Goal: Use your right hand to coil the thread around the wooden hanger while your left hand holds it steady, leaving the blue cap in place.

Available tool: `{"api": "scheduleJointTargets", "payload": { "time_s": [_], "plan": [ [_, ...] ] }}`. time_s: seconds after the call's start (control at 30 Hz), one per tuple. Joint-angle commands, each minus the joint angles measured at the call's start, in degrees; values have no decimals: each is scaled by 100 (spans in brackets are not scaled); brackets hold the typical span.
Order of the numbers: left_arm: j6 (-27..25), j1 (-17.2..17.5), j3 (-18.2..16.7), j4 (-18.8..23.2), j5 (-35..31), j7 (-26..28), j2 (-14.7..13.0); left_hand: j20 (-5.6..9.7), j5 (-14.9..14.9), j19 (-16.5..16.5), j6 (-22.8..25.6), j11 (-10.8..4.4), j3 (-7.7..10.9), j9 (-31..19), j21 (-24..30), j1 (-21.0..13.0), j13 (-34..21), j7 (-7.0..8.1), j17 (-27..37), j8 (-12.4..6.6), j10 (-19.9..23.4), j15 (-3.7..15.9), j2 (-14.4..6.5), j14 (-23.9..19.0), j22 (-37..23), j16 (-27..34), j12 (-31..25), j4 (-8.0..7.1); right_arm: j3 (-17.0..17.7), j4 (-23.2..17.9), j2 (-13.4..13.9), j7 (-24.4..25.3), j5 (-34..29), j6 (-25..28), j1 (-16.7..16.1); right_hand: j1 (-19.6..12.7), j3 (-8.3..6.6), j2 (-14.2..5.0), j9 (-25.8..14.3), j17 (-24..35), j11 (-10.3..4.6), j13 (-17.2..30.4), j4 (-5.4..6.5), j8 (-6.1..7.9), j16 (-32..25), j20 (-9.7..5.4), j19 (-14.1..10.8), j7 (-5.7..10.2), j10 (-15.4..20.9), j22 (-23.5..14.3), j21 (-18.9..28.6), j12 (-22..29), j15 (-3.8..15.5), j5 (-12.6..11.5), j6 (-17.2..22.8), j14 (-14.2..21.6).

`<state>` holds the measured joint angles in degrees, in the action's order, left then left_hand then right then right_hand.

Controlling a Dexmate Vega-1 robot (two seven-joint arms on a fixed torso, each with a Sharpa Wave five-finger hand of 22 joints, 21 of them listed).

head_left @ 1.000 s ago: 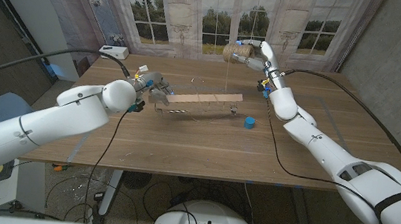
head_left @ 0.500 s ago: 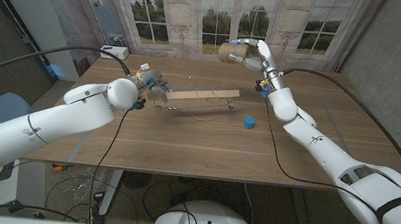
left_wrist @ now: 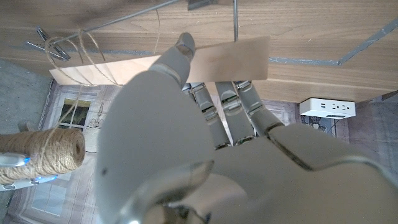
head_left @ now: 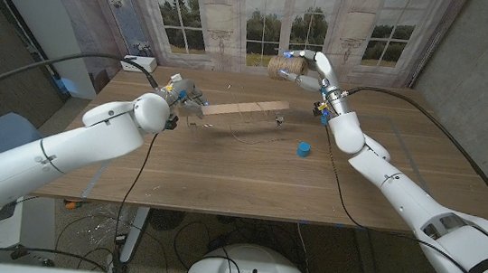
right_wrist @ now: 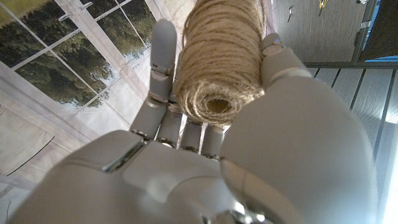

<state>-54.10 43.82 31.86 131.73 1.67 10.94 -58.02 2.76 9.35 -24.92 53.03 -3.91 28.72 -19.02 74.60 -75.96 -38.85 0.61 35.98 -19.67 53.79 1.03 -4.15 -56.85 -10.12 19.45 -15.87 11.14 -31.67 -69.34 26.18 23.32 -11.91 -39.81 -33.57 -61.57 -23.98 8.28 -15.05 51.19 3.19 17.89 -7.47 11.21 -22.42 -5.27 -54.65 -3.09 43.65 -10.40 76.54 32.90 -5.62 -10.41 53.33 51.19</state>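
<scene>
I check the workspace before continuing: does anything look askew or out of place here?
Nothing looks damaged or spilled. The flat wooden hanger is tilted because the left hand holds one end off the table. The right hand holds the twine spool; the small blue cap stands apart.

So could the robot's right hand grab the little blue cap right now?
Probably not right away. The right hand is already full: it grips the twine spool, raised over the table's far edge. The blue cap sits in the open with nothing around it, but the hand would need to free itself first.
</scene>
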Motion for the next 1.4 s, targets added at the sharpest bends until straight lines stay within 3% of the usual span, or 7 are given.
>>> {"api": "scheduleJointTargets", "payload": {
  "time_s": [0.03,0.27,0.43,0.83,1.13,1.4],
  "plan": [
    [110,-34,12,-124,-193,298,192,490,59,30,530,-10,195,-35,47,-279,-8,-219,10,-36,43,1211,-311,-1038,-13,-18,8,-166,239,-803,332,-30,-17,235,-514,-1676,-32,-1691,-7,24,180,692,-1,37,25,-632,1243,-115,367,-15,64,257,1834,-30,125,1794],
    [122,-27,11,-220,-331,546,409,486,59,31,540,-34,194,-36,65,-277,-21,-214,7,-26,47,1214,-311,-1044,-15,-29,8,-168,392,-1268,665,-623,510,204,-799,-1674,-34,-1685,-8,37,184,693,-4,40,28,-632,1251,-94,367,-15,80,253,1834,-30,132,1799],
    [165,-35,12,-283,-422,690,546,486,60,29,556,-50,195,-40,79,-279,-28,-207,11,-25,52,1215,-311,-1061,-14,-30,9,-168,545,-1751,1026,-1200,939,506,-1044,-1671,-36,-1684,-8,46,180,703,-4,38,33,-632,1258,-96,364,-15,91,255,1833,-30,127,1798],
    [185,-150,88,-373,-606,784,765,488,61,31,549,-54,200,-49,93,-283,-9,-201,10,-8,66,1216,-310,-1098,-10,-36,26,-166,944,-2481,1500,-1581,1280,1043,-1637,-1665,-42,-1683,-10,59,173,708,-4,35,48,-632,1281,-95,360,-14,111,250,1833,-30,119,1795],
    [108,-115,71,-382,-715,1011,1017,489,63,32,562,-66,205,-50,104,-287,-21,-185,0,4,78,1219,-307,-1106,-8,-55,26,-164,1045,-3091,2021,-2280,1729,1952,-1819,-1661,-48,-1685,-12,72,170,716,-3,33,58,-632,1300,-92,350,-13,129,245,1833,-32,108,1797],
    [-15,-186,146,-373,-742,969,1082,497,63,27,586,-69,207,-52,117,-292,-7,-190,-25,8,77,1221,-299,-1109,-8,-85,44,-160,1127,-3497,2284,-2349,1790,2651,-1962,-1661,-57,-1687,-14,82,160,727,-5,32,72,-632,1318,-95,330,-11,144,238,1832,-32,104,1790]
  ]
}}
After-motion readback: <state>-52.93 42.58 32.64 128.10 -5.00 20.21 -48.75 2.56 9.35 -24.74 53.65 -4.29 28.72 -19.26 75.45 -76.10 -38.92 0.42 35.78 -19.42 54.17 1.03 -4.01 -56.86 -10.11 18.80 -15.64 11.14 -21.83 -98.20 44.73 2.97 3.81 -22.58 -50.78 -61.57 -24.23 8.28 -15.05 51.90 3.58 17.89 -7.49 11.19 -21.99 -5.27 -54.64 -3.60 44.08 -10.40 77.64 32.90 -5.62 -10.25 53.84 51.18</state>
